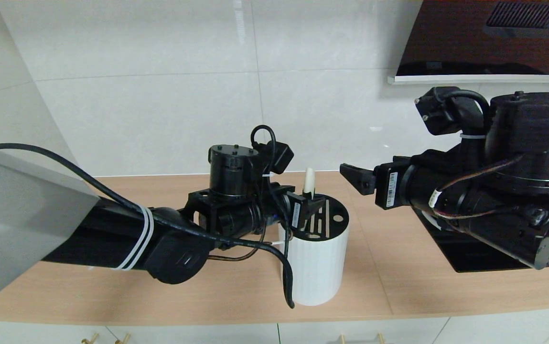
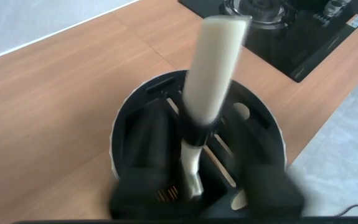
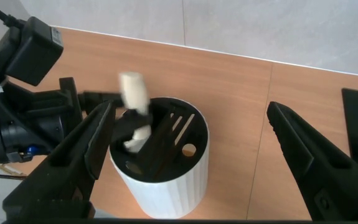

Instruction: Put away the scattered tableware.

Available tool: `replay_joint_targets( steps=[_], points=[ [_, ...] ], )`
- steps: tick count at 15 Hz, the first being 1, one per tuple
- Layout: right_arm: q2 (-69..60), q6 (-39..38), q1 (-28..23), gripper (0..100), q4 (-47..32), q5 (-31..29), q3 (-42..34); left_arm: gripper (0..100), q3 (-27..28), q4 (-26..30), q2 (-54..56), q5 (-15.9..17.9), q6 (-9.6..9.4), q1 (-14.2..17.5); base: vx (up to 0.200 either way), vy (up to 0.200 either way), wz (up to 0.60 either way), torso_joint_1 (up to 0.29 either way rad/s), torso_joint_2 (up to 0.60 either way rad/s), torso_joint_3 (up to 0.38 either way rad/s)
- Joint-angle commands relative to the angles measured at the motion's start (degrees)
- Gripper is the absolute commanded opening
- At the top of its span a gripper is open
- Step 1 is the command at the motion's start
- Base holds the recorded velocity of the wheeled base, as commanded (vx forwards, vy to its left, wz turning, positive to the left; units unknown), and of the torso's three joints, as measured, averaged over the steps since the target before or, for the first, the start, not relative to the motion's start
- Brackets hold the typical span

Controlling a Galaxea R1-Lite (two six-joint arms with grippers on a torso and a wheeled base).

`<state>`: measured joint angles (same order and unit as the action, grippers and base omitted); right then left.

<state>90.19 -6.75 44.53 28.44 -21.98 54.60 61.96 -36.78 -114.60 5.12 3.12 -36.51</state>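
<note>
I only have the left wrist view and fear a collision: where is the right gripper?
Observer: The right gripper is open, hovering to the right of the holder, higher than its top and apart from it.
Operator: Is the holder upright?
Observer: Yes, it stands upright on the counter, its white ribbed wall vertical.
Operator: How far in is the utensil?
Observer: The utensil has its cream handle sticking up above the left gripper, which is level with the holder's top.
</note>
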Motion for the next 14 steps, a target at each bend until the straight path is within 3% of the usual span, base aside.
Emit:
replay_joint_targets(
  steps=[1,8,11,14],
  points=[
    [0.0,0.0,0.0,100,0.0,0.0,0.0,100,0.0,0.0,0.3,0.0,0.04,0.0,0.000,0.000,0.00,0.000,0.00,0.000],
    [-0.7,0.0,0.0,100,0.0,-0.1,-0.2,100,-1.6,-1.0,5.4,-2.6,0.22,0.0,0.000,0.000,0.00,0.000,0.00,0.000],
    [-4.7,0.1,0.0,100,0.0,-0.1,-1.8,100,-5.8,-0.9,16.9,-3.7,0.39,-0.1,0.000,0.000,0.00,0.000,0.00,0.000],
    [-9.2,0.2,-0.1,100,-0.2,-0.2,-5.3,100,-10.4,-1.0,27.9,-8.3,0.13,-0.1,0.000,0.000,0.00,0.000,0.00,0.000]
  ],
)
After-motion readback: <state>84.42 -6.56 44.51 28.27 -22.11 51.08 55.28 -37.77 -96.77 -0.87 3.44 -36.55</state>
